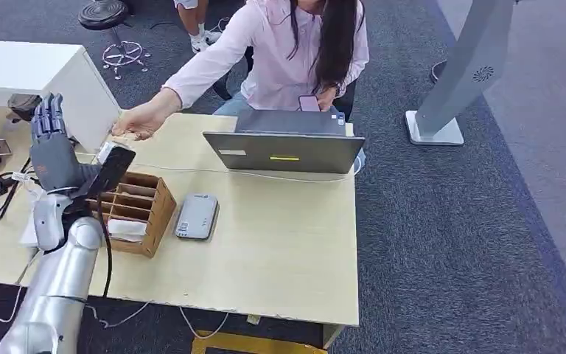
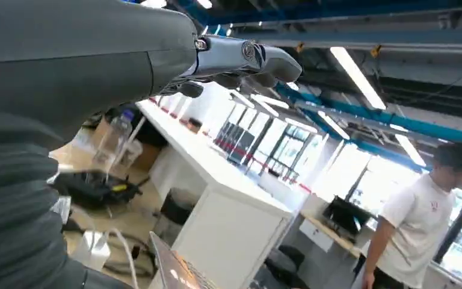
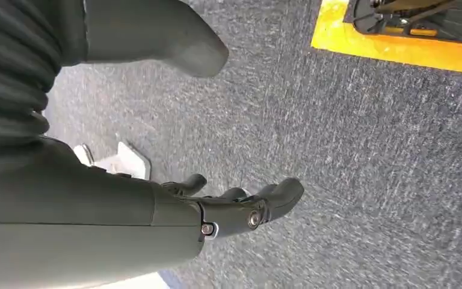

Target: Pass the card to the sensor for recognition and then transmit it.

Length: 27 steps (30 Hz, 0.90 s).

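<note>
Wrist camera sits at thumb side of my empty left hand [image 1: 53, 151], frame left, fingers up. Its long axis tilts toward the person's hand [image 1: 141, 122] up-right; sensor [image 1: 196, 217] lies lower right. Right hand [image 3: 234, 208] hangs empty, fingers loose.

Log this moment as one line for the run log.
left hand raised, fingers up, over table's left end | card not discernible | sensor beside wooden box | person's hand reaching in | right hand hanging over carpet
</note>
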### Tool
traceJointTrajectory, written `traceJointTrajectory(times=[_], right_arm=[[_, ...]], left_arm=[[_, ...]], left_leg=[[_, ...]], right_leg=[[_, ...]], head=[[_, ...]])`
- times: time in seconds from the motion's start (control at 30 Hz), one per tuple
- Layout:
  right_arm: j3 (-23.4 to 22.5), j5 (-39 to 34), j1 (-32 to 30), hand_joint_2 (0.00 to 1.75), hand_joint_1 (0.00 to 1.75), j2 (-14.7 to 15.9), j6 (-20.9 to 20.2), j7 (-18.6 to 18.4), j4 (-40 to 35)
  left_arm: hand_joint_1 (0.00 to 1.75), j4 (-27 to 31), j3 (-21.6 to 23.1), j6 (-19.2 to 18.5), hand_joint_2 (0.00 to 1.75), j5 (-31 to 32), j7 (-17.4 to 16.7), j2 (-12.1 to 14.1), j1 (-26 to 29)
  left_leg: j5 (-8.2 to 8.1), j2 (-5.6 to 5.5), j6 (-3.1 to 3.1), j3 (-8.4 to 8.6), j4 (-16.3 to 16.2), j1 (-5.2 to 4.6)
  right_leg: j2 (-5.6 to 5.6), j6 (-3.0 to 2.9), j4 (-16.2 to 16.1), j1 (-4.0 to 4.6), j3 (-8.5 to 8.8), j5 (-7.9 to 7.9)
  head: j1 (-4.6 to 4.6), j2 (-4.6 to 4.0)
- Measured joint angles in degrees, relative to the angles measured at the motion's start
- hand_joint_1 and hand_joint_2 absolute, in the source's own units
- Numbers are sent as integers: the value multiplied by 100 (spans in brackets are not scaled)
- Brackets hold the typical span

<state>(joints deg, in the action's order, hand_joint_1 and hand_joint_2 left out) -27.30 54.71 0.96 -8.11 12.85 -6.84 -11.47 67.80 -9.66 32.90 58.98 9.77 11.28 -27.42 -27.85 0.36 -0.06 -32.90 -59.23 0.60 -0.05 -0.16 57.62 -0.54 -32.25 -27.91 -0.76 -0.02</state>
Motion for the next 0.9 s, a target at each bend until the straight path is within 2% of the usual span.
traceJointTrajectory(times=[0.17, 0.3, 0.5, 0.83, 0.87, 0.9], right_arm=[[48, 183, 7, 175, 0, 0, -54, -13, 2], [85, 299, 9, 175, 0, 0, -85, -17, 2], [98, 352, 11, 175, 0, -2, -76, 90, 4], [133, 413, 24, 175, 0, -33, -76, 122, 13], [133, 417, 25, 175, 0, -33, -76, 144, 13], [135, 422, 26, 175, 0, -33, -76, 146, 13]], left_arm=[[0, -391, 210, 367, 175, 706, -321, 288, -383], [0, -627, 304, 598, 175, 1136, -524, 421, -592], [0, -730, 343, 607, 175, 1138, -555, 520, -643], [0, -730, 380, 550, 175, 1136, -553, 516, -633], [175, -730, 384, 550, 175, 1147, -553, 511, -630], [175, -730, 389, 550, 175, 1166, -557, 509, -628]], left_leg=[[3, 0, 0, 0, 0, 0], [3, 0, 0, -1, 0, 0], [3, 0, 0, -1, 0, 0], [3, -1, 0, -2, 0, 0], [3, -1, 0, -2, 0, 0], [3, -1, 0, -2, 0, 0]], right_leg=[[0, -1, 2, 0, 0, 1], [0, -1, 2, 0, 0, 1], [0, -1, 2, 0, 0, 1], [0, 0, 2, 0, 0, 1], [0, 0, 2, 0, 0, 2], [0, 1, 2, 0, 0, 2]], head=[[-2, 0], [0, 0], [0, 0], [0, 0], [0, 0], [0, 0]])
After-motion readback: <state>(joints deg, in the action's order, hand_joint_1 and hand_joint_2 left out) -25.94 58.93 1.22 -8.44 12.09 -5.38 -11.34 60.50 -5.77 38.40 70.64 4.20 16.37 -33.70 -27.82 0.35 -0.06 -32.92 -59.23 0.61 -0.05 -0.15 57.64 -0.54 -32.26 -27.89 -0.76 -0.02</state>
